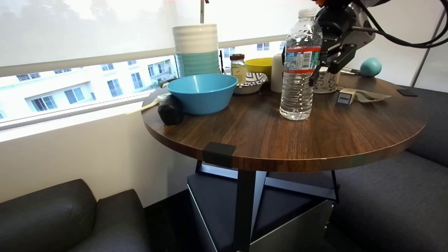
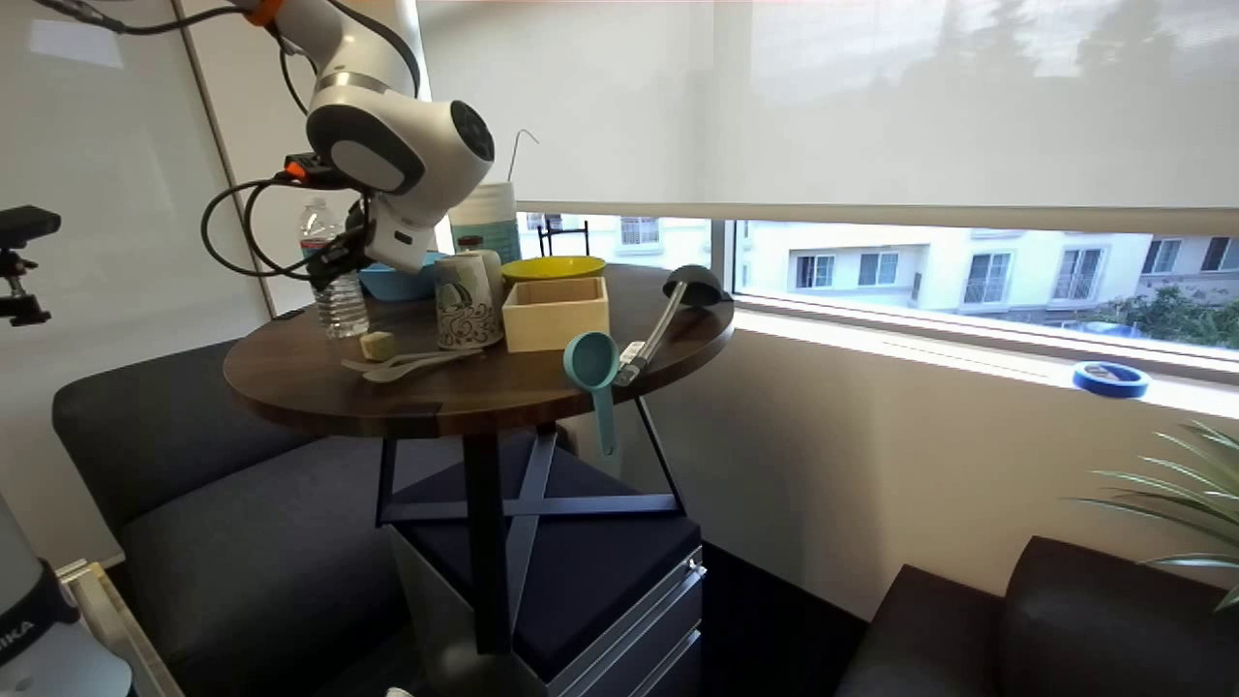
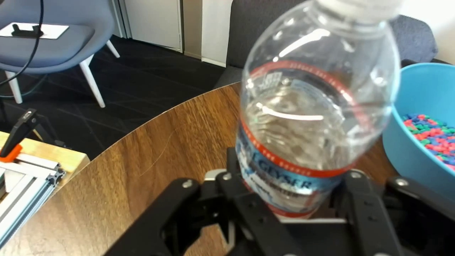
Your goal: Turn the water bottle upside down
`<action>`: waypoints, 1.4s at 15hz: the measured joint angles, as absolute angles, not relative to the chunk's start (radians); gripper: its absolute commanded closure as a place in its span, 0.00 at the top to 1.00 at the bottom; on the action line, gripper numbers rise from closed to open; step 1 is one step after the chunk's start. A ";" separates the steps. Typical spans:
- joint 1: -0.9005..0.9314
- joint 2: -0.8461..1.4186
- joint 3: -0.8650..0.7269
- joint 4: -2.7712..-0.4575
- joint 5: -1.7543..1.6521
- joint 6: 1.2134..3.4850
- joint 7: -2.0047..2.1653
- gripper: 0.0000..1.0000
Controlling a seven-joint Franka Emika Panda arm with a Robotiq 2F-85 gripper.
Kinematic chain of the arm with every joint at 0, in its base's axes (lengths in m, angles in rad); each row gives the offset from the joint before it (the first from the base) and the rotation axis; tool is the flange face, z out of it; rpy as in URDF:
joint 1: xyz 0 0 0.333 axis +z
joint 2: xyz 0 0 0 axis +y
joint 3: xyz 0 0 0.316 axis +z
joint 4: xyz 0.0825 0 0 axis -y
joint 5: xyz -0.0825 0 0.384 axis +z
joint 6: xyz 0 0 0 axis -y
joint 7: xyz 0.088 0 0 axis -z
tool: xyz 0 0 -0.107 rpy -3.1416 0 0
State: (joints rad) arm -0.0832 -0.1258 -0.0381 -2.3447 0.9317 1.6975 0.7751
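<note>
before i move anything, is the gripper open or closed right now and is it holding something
Gripper: looks closed, holding the upright water bottle by its sides.

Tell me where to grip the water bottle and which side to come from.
Grip the water bottle around its label, coming from the side where the end effector reaches around it, rather than from above. It stands upright, tall and round, narrowing to its cap, so the broad label section looks the easier hold and should leave cap and base free for turning.
</note>
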 measured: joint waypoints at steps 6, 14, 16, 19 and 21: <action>-0.079 -0.148 -0.016 -2.343 0.909 1.733 0.774 0.22; -0.030 -0.290 0.088 -2.377 0.682 1.856 0.755 0.22; -0.020 -0.329 0.111 -2.396 0.623 1.884 0.739 0.22; -0.006 -0.383 0.140 -2.430 0.541 1.943 0.712 0.22; 0.001 -0.412 0.159 -2.455 0.490 2.001 0.697 0.22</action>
State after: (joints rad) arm 0.0008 -0.4117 0.1587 -2.4550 0.4896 2.0011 0.6968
